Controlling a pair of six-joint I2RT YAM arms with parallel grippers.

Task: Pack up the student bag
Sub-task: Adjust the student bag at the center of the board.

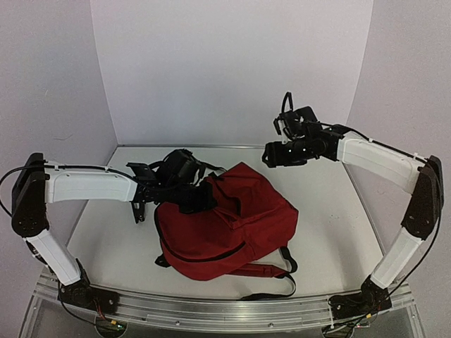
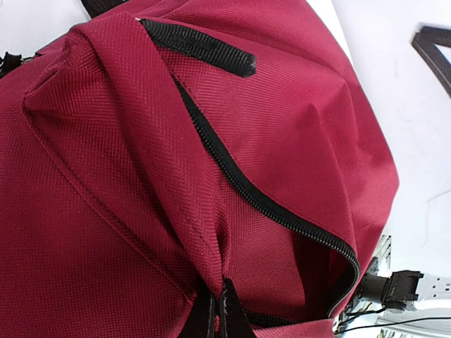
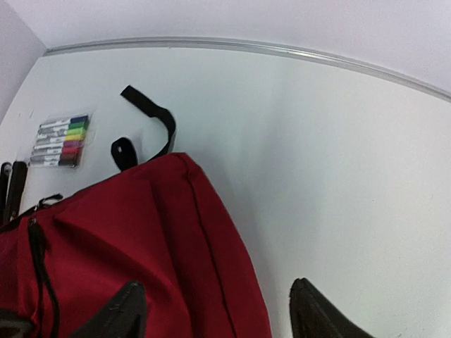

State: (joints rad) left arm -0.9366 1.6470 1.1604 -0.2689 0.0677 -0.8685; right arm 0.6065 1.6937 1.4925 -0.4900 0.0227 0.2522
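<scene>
The student bag (image 1: 229, 229), a red backpack with black zippers, lies in the middle of the table with its black straps (image 1: 271, 271) trailing toward the near edge. My left gripper (image 1: 206, 199) is at the bag's upper left, shut on a fold of its red fabric (image 2: 190, 232) beside the zipper (image 2: 268, 204), which gapes apart over a dark opening. In the left wrist view the fingertips (image 2: 211, 317) pinch that fold at the bottom edge. My right gripper (image 1: 271, 156) hangs open above the bag's far right corner (image 3: 176, 232), with nothing between its fingers (image 3: 123, 313).
A clear pack of coloured markers (image 3: 60, 141) lies flat on the table beyond the bag. A loose black strap end (image 3: 151, 113) curls beside the pack. White walls close the table at the back and sides, and a metal rail (image 1: 225, 313) runs along the near edge.
</scene>
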